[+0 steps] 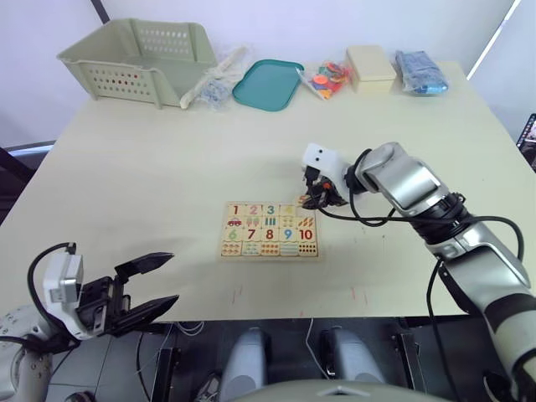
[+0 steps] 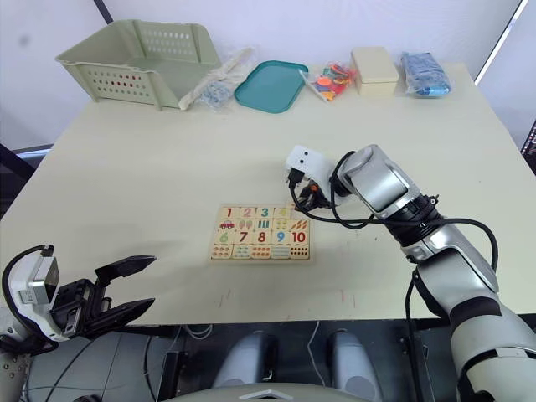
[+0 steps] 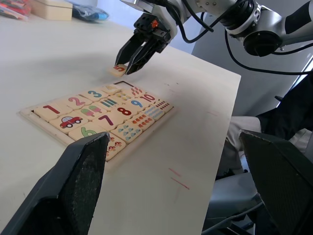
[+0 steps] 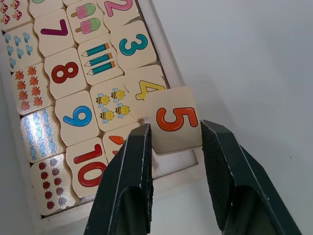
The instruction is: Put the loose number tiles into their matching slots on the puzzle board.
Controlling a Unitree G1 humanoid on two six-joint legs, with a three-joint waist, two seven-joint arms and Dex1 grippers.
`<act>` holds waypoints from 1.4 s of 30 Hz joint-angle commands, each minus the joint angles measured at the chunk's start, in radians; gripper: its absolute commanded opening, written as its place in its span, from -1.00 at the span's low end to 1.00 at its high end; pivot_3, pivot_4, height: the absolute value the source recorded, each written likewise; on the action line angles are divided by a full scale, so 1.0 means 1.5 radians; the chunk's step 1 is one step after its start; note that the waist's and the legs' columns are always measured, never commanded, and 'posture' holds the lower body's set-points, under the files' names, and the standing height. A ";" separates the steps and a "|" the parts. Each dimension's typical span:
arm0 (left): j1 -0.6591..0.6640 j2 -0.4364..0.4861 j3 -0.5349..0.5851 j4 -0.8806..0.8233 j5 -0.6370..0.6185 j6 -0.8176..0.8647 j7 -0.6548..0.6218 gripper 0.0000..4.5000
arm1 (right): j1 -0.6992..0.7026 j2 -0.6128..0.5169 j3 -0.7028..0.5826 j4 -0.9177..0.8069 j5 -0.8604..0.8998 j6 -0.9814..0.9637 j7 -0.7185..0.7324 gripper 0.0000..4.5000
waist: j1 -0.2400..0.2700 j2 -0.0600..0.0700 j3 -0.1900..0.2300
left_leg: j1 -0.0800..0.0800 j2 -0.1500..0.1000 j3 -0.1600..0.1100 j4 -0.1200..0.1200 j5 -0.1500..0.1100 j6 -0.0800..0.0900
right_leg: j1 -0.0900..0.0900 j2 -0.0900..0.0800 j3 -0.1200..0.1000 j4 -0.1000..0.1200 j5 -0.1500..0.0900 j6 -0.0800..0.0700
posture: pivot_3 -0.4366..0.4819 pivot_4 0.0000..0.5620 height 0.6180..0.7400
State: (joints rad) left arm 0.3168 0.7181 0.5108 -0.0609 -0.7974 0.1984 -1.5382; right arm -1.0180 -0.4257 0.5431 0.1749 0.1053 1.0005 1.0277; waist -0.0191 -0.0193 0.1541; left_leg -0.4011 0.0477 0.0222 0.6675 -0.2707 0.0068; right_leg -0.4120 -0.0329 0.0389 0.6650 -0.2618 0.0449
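Right claw (image 4: 171, 142) pinches the 5 tile (image 4: 173, 119) between its two black fingers (image 4: 128, 181), fingers closed on the tile's side edges. Orange 5 faces up. Tile hangs over the board's corner, at the end of the top row, overlapping the edge of the 4 tile (image 4: 146, 87). From the left wrist view it looks lifted clear of the board, slightly tilted; contact with the board I can't tell.

Under the claw, the last slot (image 4: 171, 161) in the 1–5 row is an open recess just beside the 4. Tiles 1 (image 1: 235, 210), 2 (image 1: 253, 209) and 3 (image 1: 270, 209) sit seated in that row, 4 next to them.

Puzzle board (image 1: 270, 229) lies flat on the surface (image 1: 151, 167), near its front-centre. Lower rows show 6 to 10 and counting pictures: car, ice lollies, pencils, bees, leaves, ladybirds.

Left claw (image 1: 144, 287) is at about 8 o'clock from the board, hovering off the surface's front edge, fingers spread wide apart, nothing in them. Well apart from the board.

Far edge of the surface, 10 to 2 o'clock from the board: pale green basket (image 1: 138, 59), a clear bag of parts (image 1: 216, 84) just beside it, teal tray (image 1: 267, 84), a bag of colourful plastic pieces (image 1: 328, 78), a cream box (image 1: 370, 67), a blue packet (image 1: 420, 72). All well apart from the board.
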 commanded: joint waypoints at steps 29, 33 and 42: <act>0.000 0.001 0.018 -0.002 -0.007 -0.016 -0.005 1.00 | 0.033 -0.012 0.019 -0.004 -0.023 -0.050 0.014 -0.61 | -0.001 0.000 0.000 | 0.000 0.000 0.000 0.000 0.000 0.000 | 0.000 0.000 0.000 0.000 0.000 0.000 | -0.05 -0.47 1.00; 0.002 0.001 0.019 -0.004 -0.008 -0.016 -0.005 1.00 | 0.030 -0.021 0.019 -0.008 -0.023 -0.057 0.025 -0.61 | 0.000 0.000 0.000 | 0.000 0.000 0.000 0.000 0.000 0.000 | 0.000 0.000 0.000 0.000 0.000 0.000 | -0.05 -0.47 1.00; 0.003 0.002 0.020 -0.006 -0.008 -0.015 -0.003 1.00 | 0.027 -0.027 0.025 0.001 -0.032 -0.076 0.036 -0.61 | -0.002 0.000 0.000 | 0.000 0.000 0.000 0.000 0.000 0.000 | 0.000 0.000 0.000 0.000 0.000 0.000 | -0.05 -0.47 1.00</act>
State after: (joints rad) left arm 0.3176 0.7158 0.5107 -0.0602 -0.7972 0.1823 -1.5392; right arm -0.9680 -0.4628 0.5816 0.1843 0.0627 0.9025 1.0757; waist -0.0227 -0.0191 0.1543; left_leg -0.4011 0.0478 0.0218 0.6670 -0.2707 0.0068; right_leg -0.4122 -0.0329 0.0388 0.6648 -0.2619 0.0448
